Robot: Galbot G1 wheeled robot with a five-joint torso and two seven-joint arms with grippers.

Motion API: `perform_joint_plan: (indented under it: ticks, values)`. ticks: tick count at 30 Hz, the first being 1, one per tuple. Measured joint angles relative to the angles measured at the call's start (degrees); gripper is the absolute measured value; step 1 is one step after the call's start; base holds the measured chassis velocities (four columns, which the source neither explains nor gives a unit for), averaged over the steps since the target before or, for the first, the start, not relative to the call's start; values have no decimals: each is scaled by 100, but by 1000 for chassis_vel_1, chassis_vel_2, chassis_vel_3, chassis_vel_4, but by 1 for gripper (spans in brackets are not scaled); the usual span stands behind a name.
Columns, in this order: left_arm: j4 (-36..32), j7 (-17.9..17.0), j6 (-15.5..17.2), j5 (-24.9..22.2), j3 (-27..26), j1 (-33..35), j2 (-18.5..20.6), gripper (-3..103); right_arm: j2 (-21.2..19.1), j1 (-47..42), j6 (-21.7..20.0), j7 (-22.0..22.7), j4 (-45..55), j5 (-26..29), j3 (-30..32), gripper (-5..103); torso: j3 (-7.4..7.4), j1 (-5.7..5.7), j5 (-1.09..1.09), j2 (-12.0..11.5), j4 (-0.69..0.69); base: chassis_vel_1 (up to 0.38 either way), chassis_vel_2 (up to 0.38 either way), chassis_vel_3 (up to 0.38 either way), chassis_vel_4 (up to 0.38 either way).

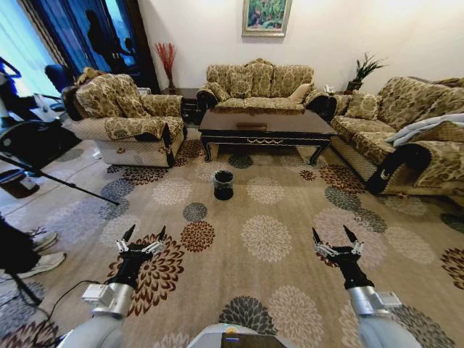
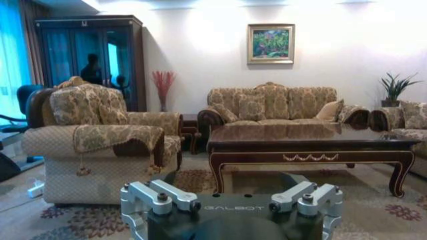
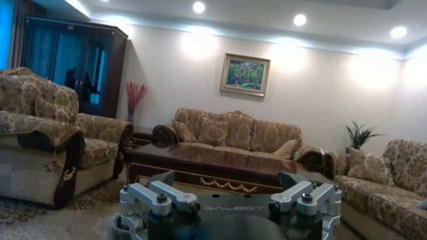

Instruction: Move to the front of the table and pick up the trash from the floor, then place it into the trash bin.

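Note:
The dark glossy table [image 1: 264, 130] stands across the carpet ahead, between the sofas. The small black trash bin [image 1: 223, 184], lined with a grey bag, sits on the carpet just in front of the table's left half. The trash is out of view. My left gripper [image 1: 146, 232] is held low at the near left, open and holding nothing. Level with it at the near right, my right gripper [image 1: 330, 233] is also open and holds nothing. Both are well short of the bin. The table [image 2: 310, 145] faces the left wrist view with its gold ornament, and the table [image 3: 207, 162] also lies ahead in the right wrist view.
An armchair [image 1: 123, 119] stands left of the table, a sofa [image 1: 257, 83] behind it and another sofa [image 1: 406, 130] on the right. A black stand's leg [image 1: 65, 185] and a person's shoes [image 1: 36, 250] are at the left. Open patterned carpet [image 1: 268, 239] lies between me and the bin.

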Motion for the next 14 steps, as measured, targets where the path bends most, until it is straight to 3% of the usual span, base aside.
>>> perform_joint_plan:
  ticks: [14]
  values:
    - [0,0,0,0,0,0,0,100,0,0,0,0,0,0,0,100,-11,-9,0,-21,0,0,0,0,0]
